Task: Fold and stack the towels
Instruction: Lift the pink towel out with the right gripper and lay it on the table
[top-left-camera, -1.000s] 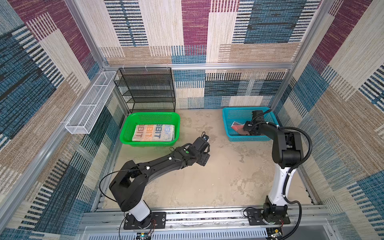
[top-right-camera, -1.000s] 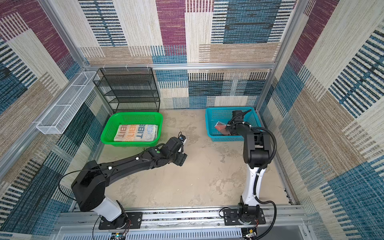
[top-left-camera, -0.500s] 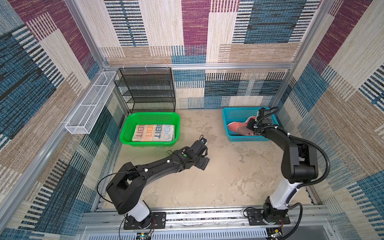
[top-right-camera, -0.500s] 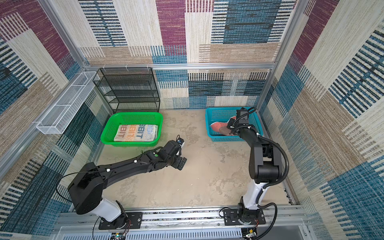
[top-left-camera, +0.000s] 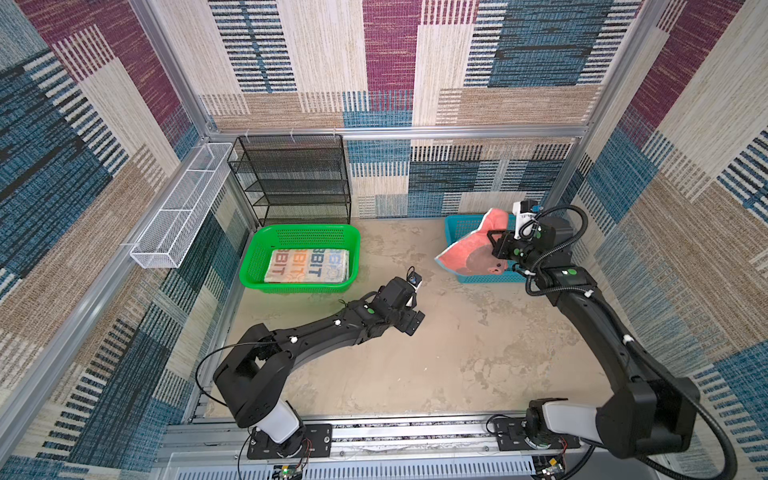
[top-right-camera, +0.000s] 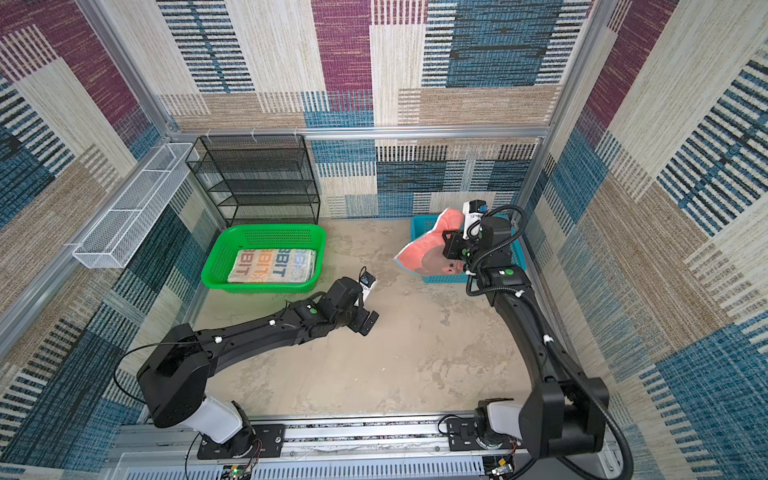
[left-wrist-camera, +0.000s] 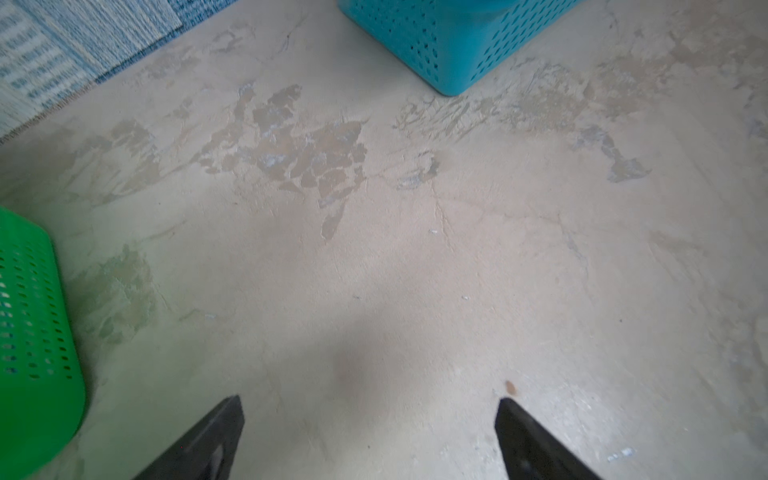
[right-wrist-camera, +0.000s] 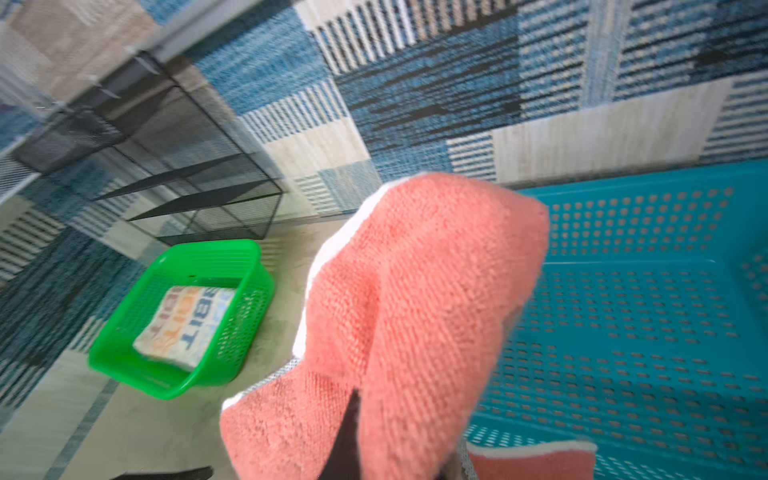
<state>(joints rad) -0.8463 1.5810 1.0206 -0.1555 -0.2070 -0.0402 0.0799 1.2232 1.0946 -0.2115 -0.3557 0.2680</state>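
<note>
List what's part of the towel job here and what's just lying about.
Job:
coral towel, gripped by the right claw over the blue basket
folded lettered towel, in the green basket
left claw, open and empty

Lying about:
black mesh shelf
white wire tray on the side wall

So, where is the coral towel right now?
In both top views the coral towel hangs from the right gripper on the right side, held up over the front-left corner of the blue basket.
</note>
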